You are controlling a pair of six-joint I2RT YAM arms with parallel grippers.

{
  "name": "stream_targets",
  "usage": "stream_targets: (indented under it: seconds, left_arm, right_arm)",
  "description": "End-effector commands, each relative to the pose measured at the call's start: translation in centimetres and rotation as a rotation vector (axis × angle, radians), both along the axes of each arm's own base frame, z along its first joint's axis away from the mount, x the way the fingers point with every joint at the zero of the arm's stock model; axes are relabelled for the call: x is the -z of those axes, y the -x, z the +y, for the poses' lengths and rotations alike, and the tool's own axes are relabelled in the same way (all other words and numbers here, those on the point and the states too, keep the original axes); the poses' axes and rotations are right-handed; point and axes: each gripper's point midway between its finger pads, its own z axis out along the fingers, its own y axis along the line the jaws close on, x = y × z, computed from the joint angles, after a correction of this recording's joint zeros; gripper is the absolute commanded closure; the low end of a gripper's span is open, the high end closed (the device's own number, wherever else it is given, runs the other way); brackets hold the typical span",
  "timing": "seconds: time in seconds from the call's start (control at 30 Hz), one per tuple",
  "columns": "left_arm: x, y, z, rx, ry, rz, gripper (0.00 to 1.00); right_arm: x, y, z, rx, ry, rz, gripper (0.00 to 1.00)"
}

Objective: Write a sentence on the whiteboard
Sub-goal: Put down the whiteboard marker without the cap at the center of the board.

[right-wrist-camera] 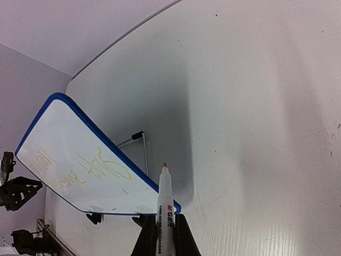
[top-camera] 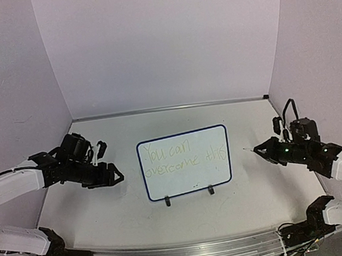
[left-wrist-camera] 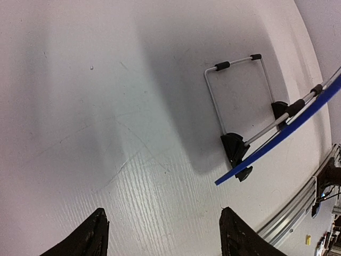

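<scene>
The whiteboard (top-camera: 185,163) stands propped on its two black feet in the middle of the table, blue-framed. On it is the sentence (top-camera: 186,154) in thin yellow-green handwriting, two lines reading "You can overcome this". My right gripper (top-camera: 264,150) hangs just right of the board, shut on a white marker (right-wrist-camera: 165,213) whose orange tip points toward the board's right edge (right-wrist-camera: 120,162). Left of the board my left gripper (top-camera: 115,173) is open and holds nothing. In the left wrist view its fingertips (left-wrist-camera: 96,234) frame bare table, with the whiteboard (left-wrist-camera: 282,136) edge-on at the right.
A wire stand (left-wrist-camera: 234,101) props the board from behind. White walls enclose the table on three sides. A metal rail (top-camera: 176,254) runs along the near edge by the arm bases.
</scene>
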Motion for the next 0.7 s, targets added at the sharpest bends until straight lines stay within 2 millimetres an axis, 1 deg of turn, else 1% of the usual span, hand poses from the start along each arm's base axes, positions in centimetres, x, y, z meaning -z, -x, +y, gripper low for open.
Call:
stream_targets:
  seconds: [0.0,0.03,0.1,0.23,0.37,0.47,0.57,0.67]
  left_arm:
    - [-0.9,-2.1,0.2,-0.048,0.005,-0.059,0.30]
    - [-0.8,-2.3,0.3,-0.053,0.002,-0.062,0.29]
    - [-0.7,-2.5,0.4,-0.062,-0.002,-0.067,0.30]
    - [-0.6,-3.2,1.0,-0.092,-0.013,-0.087,0.29]
    - [-0.5,-3.6,1.5,-0.113,-0.012,-0.096,0.29]
    - [-0.1,-3.7,1.7,-0.119,-0.015,-0.090,0.29]
    - [0.2,-3.9,1.9,-0.125,-0.018,-0.089,0.29]
    - [0.3,-4.0,2.3,-0.133,-0.021,-0.096,0.29]
  right_arm:
    - [-3.1,-3.4,-0.5,0.113,-0.097,-0.214,1.00]
    - [-3.0,-3.8,-0.6,0.128,-0.108,-0.229,1.00]
    - [-2.1,-4.5,-0.5,0.137,-0.113,-0.228,1.00]
    - [0.4,-5.8,0.3,0.132,-0.121,-0.204,1.00]
    - [2.7,-6.7,1.0,0.114,-0.102,-0.171,1.00]
    - [4.5,-7.0,1.2,0.103,-0.080,-0.138,0.98]
    - [6.4,-7.0,1.3,0.096,-0.060,-0.102,0.93]
    - [7.8,-6.7,1.0,0.103,-0.041,-0.077,0.85]
